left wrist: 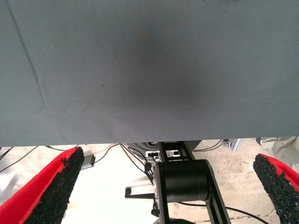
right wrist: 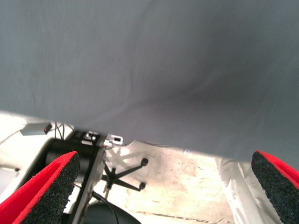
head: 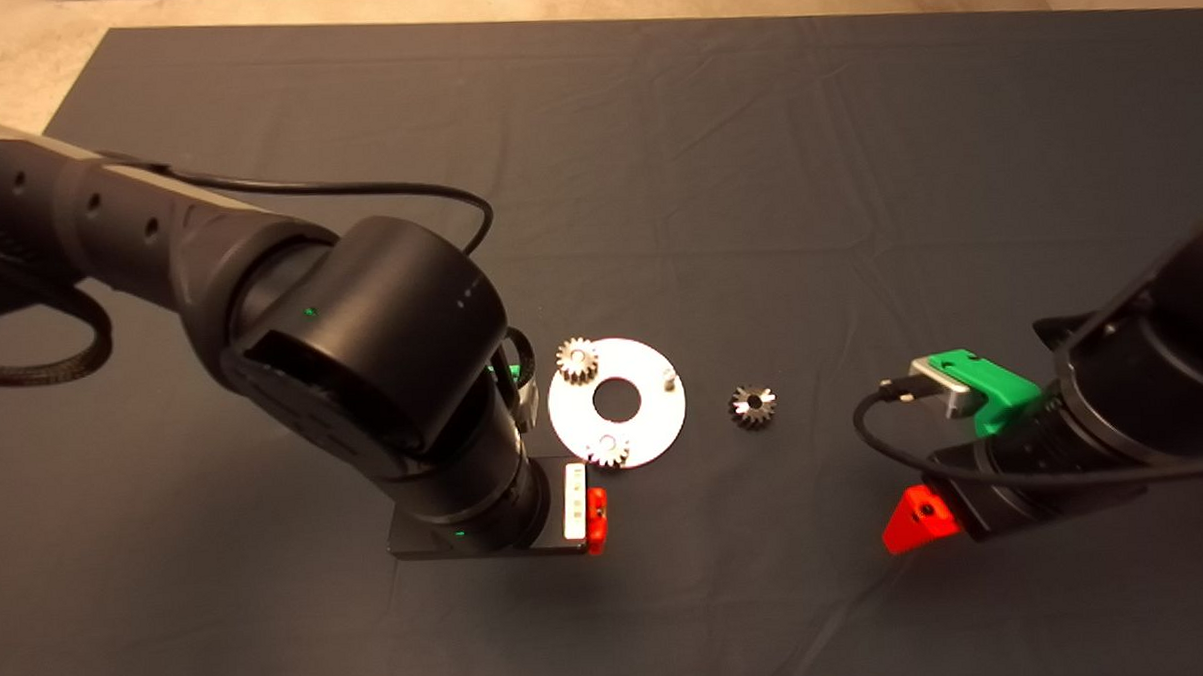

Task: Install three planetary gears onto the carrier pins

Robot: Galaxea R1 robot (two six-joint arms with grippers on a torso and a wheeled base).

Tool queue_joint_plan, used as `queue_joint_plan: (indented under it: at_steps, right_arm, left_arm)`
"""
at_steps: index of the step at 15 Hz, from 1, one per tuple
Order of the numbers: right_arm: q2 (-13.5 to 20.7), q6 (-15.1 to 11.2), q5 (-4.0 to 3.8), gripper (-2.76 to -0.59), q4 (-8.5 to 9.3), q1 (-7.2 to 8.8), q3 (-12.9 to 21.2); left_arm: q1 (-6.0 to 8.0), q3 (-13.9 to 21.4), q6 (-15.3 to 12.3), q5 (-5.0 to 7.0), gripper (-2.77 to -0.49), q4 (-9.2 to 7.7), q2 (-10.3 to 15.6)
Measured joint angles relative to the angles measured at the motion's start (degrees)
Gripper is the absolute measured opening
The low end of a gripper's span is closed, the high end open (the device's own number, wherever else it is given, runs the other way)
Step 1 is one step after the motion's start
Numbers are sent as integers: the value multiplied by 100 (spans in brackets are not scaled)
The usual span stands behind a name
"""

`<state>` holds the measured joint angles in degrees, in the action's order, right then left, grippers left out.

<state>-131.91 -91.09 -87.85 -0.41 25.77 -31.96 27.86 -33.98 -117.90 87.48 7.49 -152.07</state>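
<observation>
Loose small silvery toothed metal gear [head: 753, 406] at 3 o'clock of flat white carrier disc [head: 617, 402]: light, rigid, slippery; I'd pinch across teeth. Left gripper [left wrist: 163, 186] and right gripper [right wrist: 163, 186] jaws wide open, empty.

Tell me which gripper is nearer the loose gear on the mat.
Right. The right gripper sits just beyond the loose gear, on its right. The left gripper is across the white disc, farther off.

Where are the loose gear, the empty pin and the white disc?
loose gear [head: 753, 405], head view, its central hole.
empty pin [head: 669, 378], head view, its top.
white disc [head: 654, 416], head view, bare face near the rim.
</observation>
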Motion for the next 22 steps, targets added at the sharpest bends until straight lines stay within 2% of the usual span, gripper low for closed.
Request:
queue_joint_plan:
  at_steps: [3,5,8,11,14,19,22]
  right_arm:
    - [-17,466,-2,-63,-58,-67,-562]
    - [-120,863,-5,-63,-228,-149,-899]
    - [-507,1428,-5,-63,-475,-276,-1332]
    - [-951,1783,17,-63,-642,-308,-1528]
    - [-1155,1996,17,-63,-798,-350,-1702]
    - [-1449,2550,17,-63,-914,-655,-2279]
    - [-1704,2883,13,-63,-975,-769,-2824]
  left_arm:
    - [0,2,-5,-1,-64,-5,0]
    - [0,10,-18,-1,-64,-5,-2]
    - [0,35,-18,-2,-64,-10,-15]
    - [0,38,-18,0,-64,-18,-17]
    - [0,66,-21,0,-64,-21,-17]
    - [0,90,-27,3,-64,-21,-42]
    - [0,115,-29,0,-64,-22,-219]
